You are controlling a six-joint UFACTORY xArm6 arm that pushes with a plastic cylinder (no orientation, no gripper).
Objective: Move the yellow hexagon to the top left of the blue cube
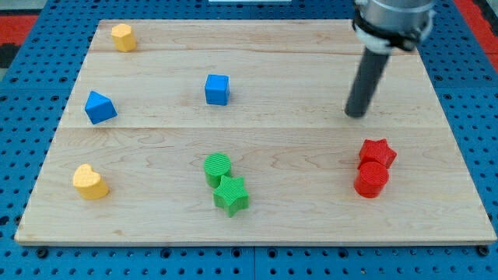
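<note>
The yellow hexagon [123, 36] sits near the board's top left corner. The blue cube [217, 89] stands near the middle of the board's upper half, well to the right of and below the hexagon. My tip [355, 114] moves over the board at the view's right, far right of the blue cube and above the red blocks. It touches no block.
A blue wedge-like block [99, 107] lies at the left. A yellow heart [90, 182] lies at the bottom left. A green cylinder [218, 168] touches a green star [232, 194] at bottom centre. A red star [377, 153] touches a red cylinder [371, 180] at the right. The wooden board [311, 225] lies on blue pegboard.
</note>
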